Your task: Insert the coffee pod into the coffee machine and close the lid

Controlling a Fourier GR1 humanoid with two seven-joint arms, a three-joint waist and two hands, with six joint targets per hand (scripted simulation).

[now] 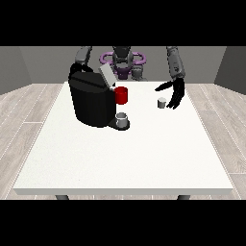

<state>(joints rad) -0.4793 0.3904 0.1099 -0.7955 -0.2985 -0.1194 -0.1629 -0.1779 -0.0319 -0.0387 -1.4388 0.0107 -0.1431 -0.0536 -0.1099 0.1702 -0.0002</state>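
Inspector A: Landmark is the black coffee machine [91, 102], standing on the white tabletop [120, 158] towards the view's left. Its lid [106, 75] is raised and tilted. The machine's red pod holder is on its right side, above a small grey cup [122, 119], which rests on the machine's base at its front right.

Inspector B: And the coffee pod?

Inspector A: The coffee pod [162, 102] is a small pale cylinder, upright on the tabletop, well to the right of the machine and apart from it.

Inspector B: Robot hands?

Inspector A: The robot hand at the view's right [175, 94] hangs just beside the pod, further from the machine, fingers spread and pointing down, thumb reaching out above the pod; it holds nothing. Whether it touches the pod, I cannot tell. The other robot hand is hidden behind the machine; only its arm [82, 57] shows above.
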